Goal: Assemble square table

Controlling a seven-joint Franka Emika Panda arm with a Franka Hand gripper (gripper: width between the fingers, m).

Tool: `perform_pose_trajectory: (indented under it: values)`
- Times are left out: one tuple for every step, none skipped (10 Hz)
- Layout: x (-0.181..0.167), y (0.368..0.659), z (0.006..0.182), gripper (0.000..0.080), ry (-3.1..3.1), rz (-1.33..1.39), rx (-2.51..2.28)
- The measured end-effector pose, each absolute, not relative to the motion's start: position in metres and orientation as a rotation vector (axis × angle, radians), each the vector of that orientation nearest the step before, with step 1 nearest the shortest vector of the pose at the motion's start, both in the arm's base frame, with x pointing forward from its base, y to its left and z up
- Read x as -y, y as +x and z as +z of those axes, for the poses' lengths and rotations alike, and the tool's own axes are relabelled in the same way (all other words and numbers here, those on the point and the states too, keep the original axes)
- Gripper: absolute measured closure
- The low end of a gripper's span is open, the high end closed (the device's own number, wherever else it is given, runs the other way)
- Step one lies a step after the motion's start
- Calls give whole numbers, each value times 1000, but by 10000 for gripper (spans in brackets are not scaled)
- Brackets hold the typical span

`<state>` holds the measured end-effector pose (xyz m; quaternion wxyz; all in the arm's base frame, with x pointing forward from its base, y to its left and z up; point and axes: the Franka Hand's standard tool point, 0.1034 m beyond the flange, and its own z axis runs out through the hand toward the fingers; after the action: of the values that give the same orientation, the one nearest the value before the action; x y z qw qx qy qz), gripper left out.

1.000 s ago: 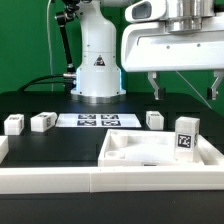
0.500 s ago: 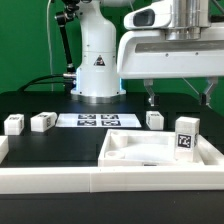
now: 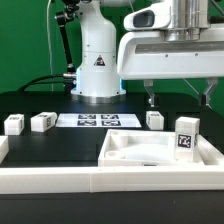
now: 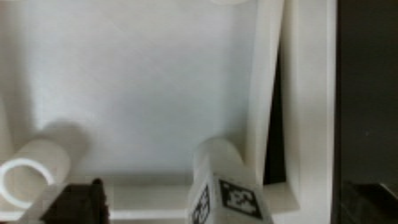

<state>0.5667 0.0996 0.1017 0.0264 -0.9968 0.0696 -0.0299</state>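
Exterior view: wide-spread, empty white two-finger gripper (image 3: 178, 97) has edged toward the exterior view's left, pausing over white rimmed plastic square slab (image 3: 140, 153); one white blocky leg upright in the slab's corner, three loose.

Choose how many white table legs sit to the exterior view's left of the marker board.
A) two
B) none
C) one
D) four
A: one leg and a second leg stand on the black table to the exterior view's left of the marker board.
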Motion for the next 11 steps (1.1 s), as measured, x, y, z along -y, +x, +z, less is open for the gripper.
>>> perform_pose_trajectory:
  values:
    - [-104, 549, 96, 150, -3082, -85, -203]
    - [-107, 534, 91, 150, -3085, -72, -186]
    - [-110, 518, 86, 150, -3088, -66, -171]
    - [-113, 506, 83, 150, -3089, -51, -188]
    - [-113, 501, 82, 150, -3091, -42, -182]
    - [-113, 499, 82, 150, -3092, -36, -181]
    - [-113, 493, 80, 150, -3093, -27, -179]
    - [-113, 486, 78, 150, -3095, -16, -169]
    - [-112, 480, 74, 150, -3101, -33, -71]
    - [-109, 473, 69, 150, -3106, -23, 43]
    - [-109, 467, 66, 150, -3107, -7, 92]
